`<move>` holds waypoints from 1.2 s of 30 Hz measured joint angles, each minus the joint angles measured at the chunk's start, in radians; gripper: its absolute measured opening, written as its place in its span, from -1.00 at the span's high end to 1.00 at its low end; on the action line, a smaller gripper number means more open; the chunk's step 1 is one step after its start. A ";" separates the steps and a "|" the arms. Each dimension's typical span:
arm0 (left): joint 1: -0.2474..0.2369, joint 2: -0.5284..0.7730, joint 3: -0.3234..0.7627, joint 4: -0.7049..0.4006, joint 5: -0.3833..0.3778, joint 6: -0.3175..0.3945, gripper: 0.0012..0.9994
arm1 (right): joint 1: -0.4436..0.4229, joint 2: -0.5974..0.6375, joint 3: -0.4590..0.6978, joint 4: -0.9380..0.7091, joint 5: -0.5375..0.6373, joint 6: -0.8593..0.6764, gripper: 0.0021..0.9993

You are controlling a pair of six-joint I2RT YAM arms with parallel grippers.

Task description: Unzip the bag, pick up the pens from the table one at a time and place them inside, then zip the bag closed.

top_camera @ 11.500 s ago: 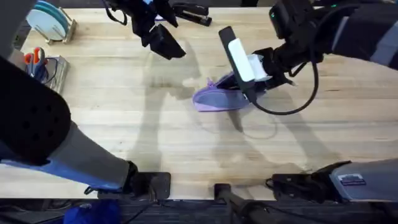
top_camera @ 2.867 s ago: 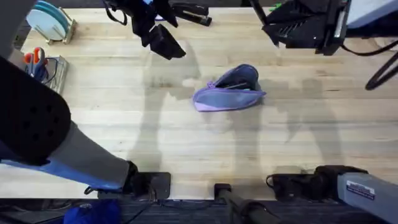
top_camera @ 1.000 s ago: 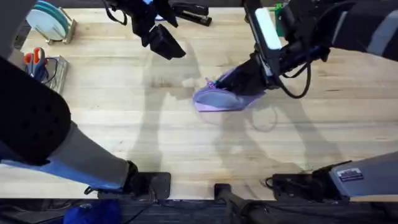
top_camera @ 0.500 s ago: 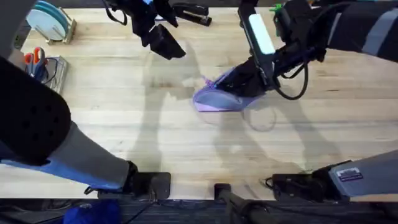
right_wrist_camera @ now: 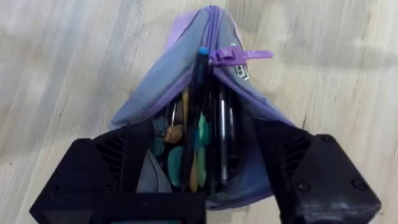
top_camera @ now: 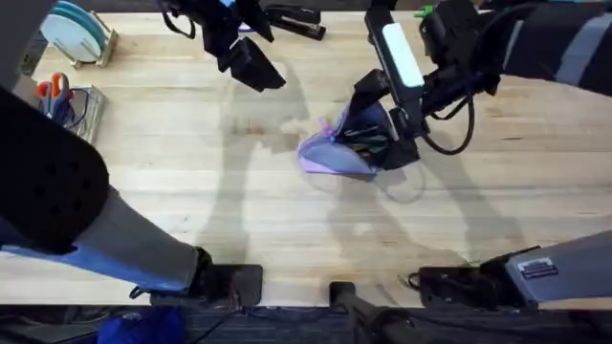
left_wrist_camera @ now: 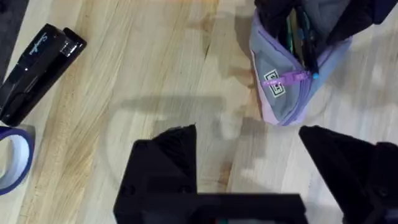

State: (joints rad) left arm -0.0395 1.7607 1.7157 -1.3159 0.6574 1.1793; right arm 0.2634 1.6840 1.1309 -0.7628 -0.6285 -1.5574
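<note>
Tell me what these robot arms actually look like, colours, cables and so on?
Both arms are mostly black, with chunky, angular black fingers on each pincer. The right arm carries a long white panel and a looping black cable; its base bears a grey block with a small printed label. The left arm is black too, and rises large, dark and grey near the camera.

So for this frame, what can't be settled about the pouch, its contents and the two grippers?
- Far end of the pouch: hidden in the right wrist view by the right gripper; covered by the arm in the overhead view.
- Which items inside are the task pens: packed too tightly to tell in the right wrist view.
- Whether the right gripper touches the fabric: unclear.
- Zipper pull: visible, but how far the zipper is open is hidden.
</note>
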 joint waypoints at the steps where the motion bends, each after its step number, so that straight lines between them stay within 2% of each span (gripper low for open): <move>1: 0.000 0.000 0.000 0.000 0.000 0.000 -0.99 | 0.000 0.000 0.000 0.000 -0.002 0.000 -0.99; 11: 0.000 0.000 0.000 0.000 0.000 0.000 -0.99 | 0.006 0.000 0.000 0.025 -0.023 0.000 -0.99; 22: 0.000 0.000 0.000 0.000 0.000 0.000 -0.99 | 0.081 0.000 0.000 0.092 -0.026 0.019 -0.99; 30: 0.000 0.000 0.000 0.000 0.000 0.000 -0.99 | 0.089 -0.014 0.001 0.096 -0.030 0.129 -0.99; 36: 0.000 0.000 0.000 0.000 0.000 0.000 -0.99 | 0.091 -0.107 0.018 0.093 -0.046 0.275 -0.99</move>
State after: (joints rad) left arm -0.0395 1.7607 1.7157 -1.3159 0.6575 1.1796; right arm 0.3547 1.5769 1.1485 -0.6702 -0.6744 -1.2822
